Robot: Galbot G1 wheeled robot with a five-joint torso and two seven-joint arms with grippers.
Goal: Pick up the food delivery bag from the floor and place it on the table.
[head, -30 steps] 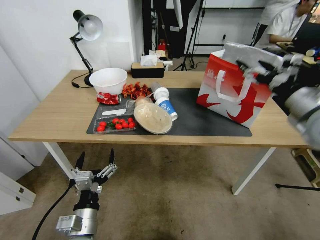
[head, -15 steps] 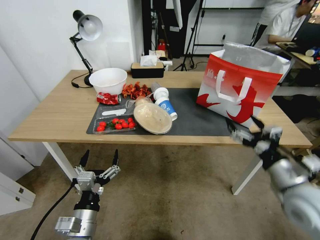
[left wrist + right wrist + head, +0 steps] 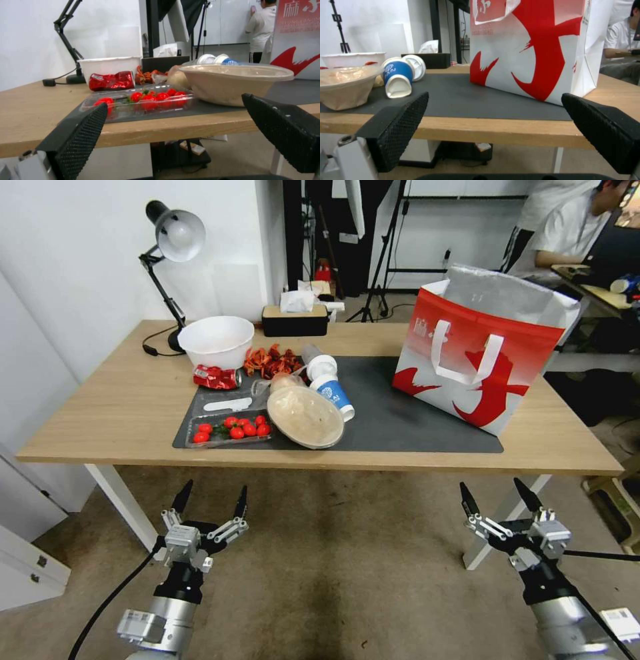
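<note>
The left gripper [image 3: 210,499] sits at the lower left of the head view, below the front edge of the table [image 3: 120,413], its two black fingers spread apart with nothing between them. Its wrist view looks level across the tabletop at a clear tray of tomatoes [image 3: 140,101] and a beige lidded bowl [image 3: 233,80]. At the lower right of the head view the right gripper [image 3: 497,495] mirrors it: low, in front of the table edge, fingers apart and empty, pointing toward the bag.

By my reading the task is at its end. The food delivery bag [image 3: 480,353] stands upright at the right of the table, partly on the dark grey mat [image 3: 400,420] and partly on bare wood, and neither gripper touches it. Nothing of it rests on the floor [image 3: 347,580]. The placing looks done, so the next move likely calls for little more than keeping both arms clear of the table edge; the bag stands fairly close to the right end of the top, so a careless brush there could nudge it.

The bag is large and boxy, red above fading to white below, with bold red brush strokes across its face. A white strap handle [image 3: 460,357] hangs flat against the front, and silver foil lining shows at the open mouth. In the right wrist view its near corner [image 3: 566,95] sits flat on the table
</note>
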